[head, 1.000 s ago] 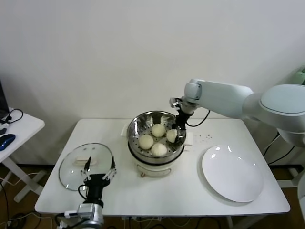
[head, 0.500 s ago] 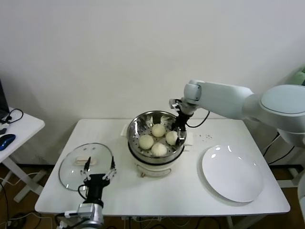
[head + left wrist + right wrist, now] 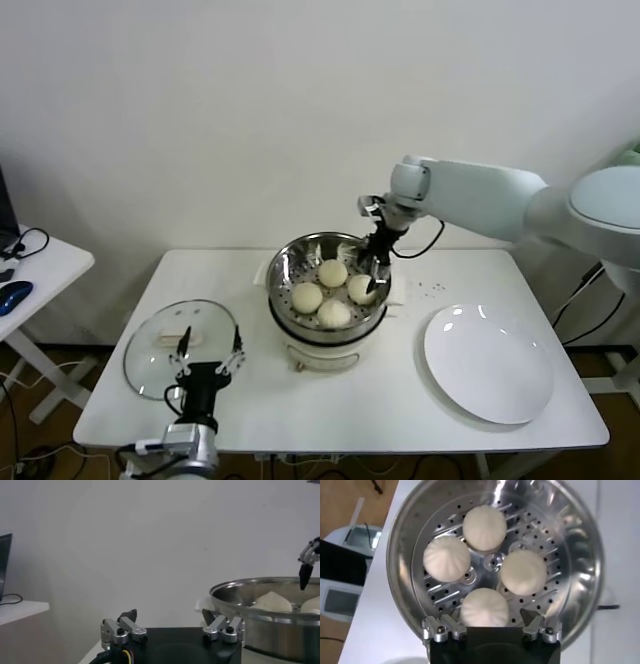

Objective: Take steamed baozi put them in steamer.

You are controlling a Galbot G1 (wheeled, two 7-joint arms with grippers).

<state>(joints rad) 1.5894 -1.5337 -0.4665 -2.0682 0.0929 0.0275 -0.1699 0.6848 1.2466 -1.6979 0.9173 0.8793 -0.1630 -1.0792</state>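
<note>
The right pincer [image 3: 373,270], released and empty, hangs directly above the right-hand baozi inside the steamer [image 3: 283,262].

Clearance: steamer [image 3: 327,290] area
4 steamed baozi [image 3: 484,527] fill the basket floor; right gripper [image 3: 375,271], fingers spread, occupies its right rim. Glass lid [image 3: 182,347] blocks front-left table; white plate [image 3: 488,362] blocks right.

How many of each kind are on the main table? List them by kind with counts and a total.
Steamed baozi: 4, all in the steamer
Steamer: 1
Glass lid: 1
White plate: 1
Total: 7
</note>
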